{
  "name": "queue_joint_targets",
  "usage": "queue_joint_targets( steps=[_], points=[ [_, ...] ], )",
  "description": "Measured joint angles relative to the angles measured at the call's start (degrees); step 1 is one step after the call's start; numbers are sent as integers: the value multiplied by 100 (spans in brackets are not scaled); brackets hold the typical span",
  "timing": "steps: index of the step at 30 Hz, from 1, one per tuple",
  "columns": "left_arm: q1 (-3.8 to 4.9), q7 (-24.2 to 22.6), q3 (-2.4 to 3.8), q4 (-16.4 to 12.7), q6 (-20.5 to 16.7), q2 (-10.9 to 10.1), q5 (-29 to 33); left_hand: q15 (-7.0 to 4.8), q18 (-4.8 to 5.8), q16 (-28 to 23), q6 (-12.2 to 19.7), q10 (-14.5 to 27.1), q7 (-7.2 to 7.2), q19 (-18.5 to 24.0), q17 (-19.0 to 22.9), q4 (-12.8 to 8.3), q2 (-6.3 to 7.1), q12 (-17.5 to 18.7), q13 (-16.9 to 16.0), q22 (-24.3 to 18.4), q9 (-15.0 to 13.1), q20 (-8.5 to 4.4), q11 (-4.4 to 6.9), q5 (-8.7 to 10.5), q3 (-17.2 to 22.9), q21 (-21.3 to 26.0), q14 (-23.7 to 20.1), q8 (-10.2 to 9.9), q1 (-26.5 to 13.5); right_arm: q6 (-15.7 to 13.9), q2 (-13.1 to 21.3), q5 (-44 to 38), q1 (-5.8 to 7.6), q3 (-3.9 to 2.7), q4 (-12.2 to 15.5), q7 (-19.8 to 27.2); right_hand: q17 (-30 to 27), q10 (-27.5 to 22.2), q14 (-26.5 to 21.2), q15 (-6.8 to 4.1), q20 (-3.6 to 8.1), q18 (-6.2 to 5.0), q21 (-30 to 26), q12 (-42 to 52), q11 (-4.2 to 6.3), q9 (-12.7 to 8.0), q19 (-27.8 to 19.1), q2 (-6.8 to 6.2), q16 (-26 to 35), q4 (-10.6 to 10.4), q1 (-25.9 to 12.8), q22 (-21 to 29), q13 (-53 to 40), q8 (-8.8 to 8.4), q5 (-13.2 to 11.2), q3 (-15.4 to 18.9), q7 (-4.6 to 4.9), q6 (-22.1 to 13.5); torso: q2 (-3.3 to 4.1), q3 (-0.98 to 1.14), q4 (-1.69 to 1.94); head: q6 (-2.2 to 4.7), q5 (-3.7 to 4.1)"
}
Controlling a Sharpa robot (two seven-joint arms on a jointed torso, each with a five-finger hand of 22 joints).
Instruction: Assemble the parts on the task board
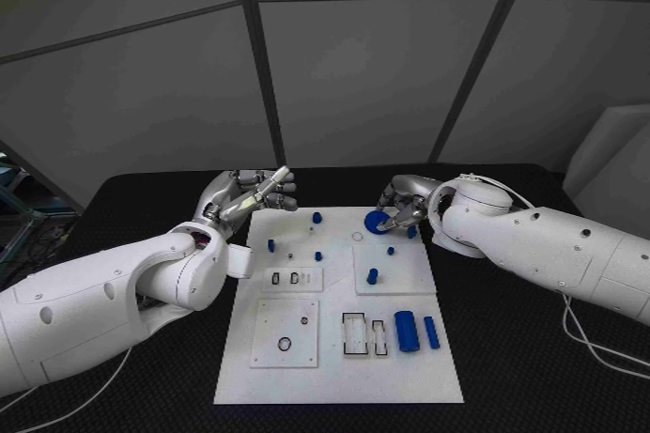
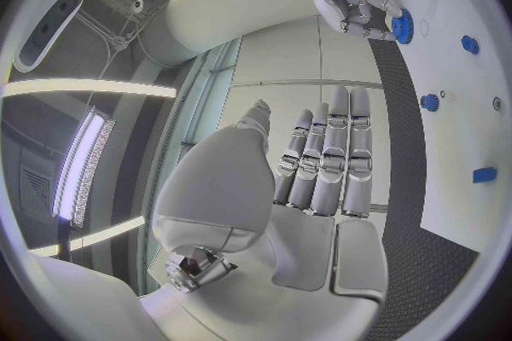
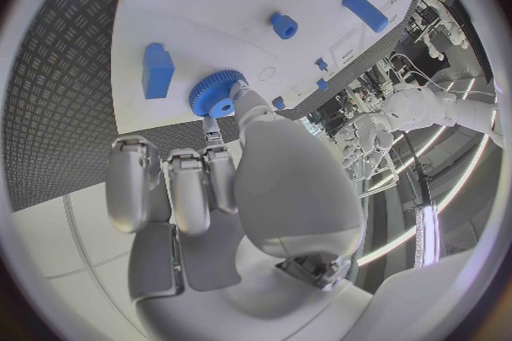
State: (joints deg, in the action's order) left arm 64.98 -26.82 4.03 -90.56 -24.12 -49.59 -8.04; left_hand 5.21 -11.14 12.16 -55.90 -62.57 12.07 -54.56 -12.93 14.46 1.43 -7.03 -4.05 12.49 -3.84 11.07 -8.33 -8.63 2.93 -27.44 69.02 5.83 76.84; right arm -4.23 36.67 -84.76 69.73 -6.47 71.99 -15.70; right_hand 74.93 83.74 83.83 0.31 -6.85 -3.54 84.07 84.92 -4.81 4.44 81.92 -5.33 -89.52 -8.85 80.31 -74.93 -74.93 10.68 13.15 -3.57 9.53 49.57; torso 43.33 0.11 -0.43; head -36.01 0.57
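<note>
Gear, blue and toothed, is being pinched at its rim by the right hand just above the far right part of the board. Fingers are being closed on it from above, thumb against fingertip, prob. so the flat face is being kept toward the board and the bore is being left free for a post. Gear's axis is being held roughly perpendicular to the board; it's a flat disc, so no real long axis, only that short one. Exact tilt can't be told. A blue block is lying just beside it, and a small peg is standing nearby, w/ a bar lying farther off.

Left hand is being held up off the table beside the board's far left corner, fingers stretched out straight and side by side, nothing being gripped; likely being parked clear of the work. Near the board's close edge, a cylinder and a rod are lying lengthwise, untouched.
</note>
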Motion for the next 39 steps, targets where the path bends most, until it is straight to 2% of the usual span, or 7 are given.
queue_joint_targets(
  steps=[12, 17, 20, 23, 27, 35, 39],
  points=[
    [0, 3, 0, 15, 4, 12, 0, 0, 0, -19, 0, 0, 0, 0, -8, -16, 0, 27, 0, -1, 0, 0, 0, 0, -16, 0, 0, 0, 0, 11, -71, -169, -16, -15, -23, 14, 0, 0, 0, 0, 0, 0, 0, 24, 0, 11, 0, 60, 0, 31, 60, 0, 0, 85, 29, 0, -8, 137, 3, 3, 0, -23, 1],
    [-1, 6, 0, 18, 5, 12, 0, 0, 0, -19, 0, 0, 0, 0, -8, -16, 0, 27, 0, -1, 0, 0, 0, 0, -16, 0, 0, 0, 0, -19, -77, -341, -24, -17, 3, 14, -1, 21, 0, 0, 14, -1, 24, 49, 21, 10, 14, 162, 0, 118, 162, 1, 0, 180, 24, -87, -38, 381, 3, 3, 0, -30, 4],
    [-1, 8, 0, 20, 6, 11, 0, 0, 0, -19, 0, 0, 0, 0, -8, -16, 0, 27, 0, -1, 0, 0, 0, 0, -16, 0, 0, 0, 0, -59, -72, -449, -35, -17, 33, 15, -1, 26, 13, -13, 38, -2, 45, 70, 77, 41, 38, 250, 0, 188, 251, 1, 1, 241, -8, -229, -81, 520, 3, 3, 0, -31, 4],
    [-1, 10, 0, 21, 7, 10, 0, 0, 0, -19, 0, 0, 0, 0, -8, -16, 0, 27, 0, -1, 0, 0, 0, 0, -16, 0, 0, 0, 0, -140, -54, -590, -49, -12, 76, 30, -1, 31, 10, -60, 55, -1, 46, 79, 135, 39, 49, 314, 0, 259, 335, 1, 0, 244, 67, -367, -53, 549, 3, 4, 0, -32, 2],
    [-1, 13, 0, 25, 8, 10, 0, 0, 0, -19, 0, 0, 0, 0, -13, 0, 0, 27, 0, -1, 0, 0, 0, 0, -32, -23, 0, -20, 0, -306, -29, -807, -79, -3, 173, 76, -1, 9, 20, -105, 118, -1, 49, 79, 176, -47, 52, 289, 0, 338, 392, 1, 1, 244, 329, -564, -48, 553, 3, 5, 0, -13, 1],
    [-3, 19, 0, 27, 10, 11, -1, 0, 0, -19, 0, 0, 0, 0, -13, 0, 0, 27, 0, -2, 0, 0, 0, 0, -32, -23, 0, -20, 0, -646, 21, -1078, -120, 12, 520, 200, -2, 39, 21, -146, 156, -1, 85, 78, 208, -51, 90, 326, 0, 385, 407, 1, 1, 243, 232, -614, -46, 555, 3, 7, 3, 12, 7],
    [-4, 23, 0, 24, 10, 7, -1, 0, 0, -18, 0, 0, 0, 0, -13, 0, 0, 27, 0, -2, 0, 0, 0, 0, -32, -23, 0, -20, 0, -771, 53, -1135, -120, 8, 693, 242, -2, 19, 21, -146, 168, -1, 85, 78, 228, -51, 78, 309, 0, 385, 242, 1, 1, 244, 201, -614, -46, 555, 1, 4, 4, 23, 8]
  ],
)
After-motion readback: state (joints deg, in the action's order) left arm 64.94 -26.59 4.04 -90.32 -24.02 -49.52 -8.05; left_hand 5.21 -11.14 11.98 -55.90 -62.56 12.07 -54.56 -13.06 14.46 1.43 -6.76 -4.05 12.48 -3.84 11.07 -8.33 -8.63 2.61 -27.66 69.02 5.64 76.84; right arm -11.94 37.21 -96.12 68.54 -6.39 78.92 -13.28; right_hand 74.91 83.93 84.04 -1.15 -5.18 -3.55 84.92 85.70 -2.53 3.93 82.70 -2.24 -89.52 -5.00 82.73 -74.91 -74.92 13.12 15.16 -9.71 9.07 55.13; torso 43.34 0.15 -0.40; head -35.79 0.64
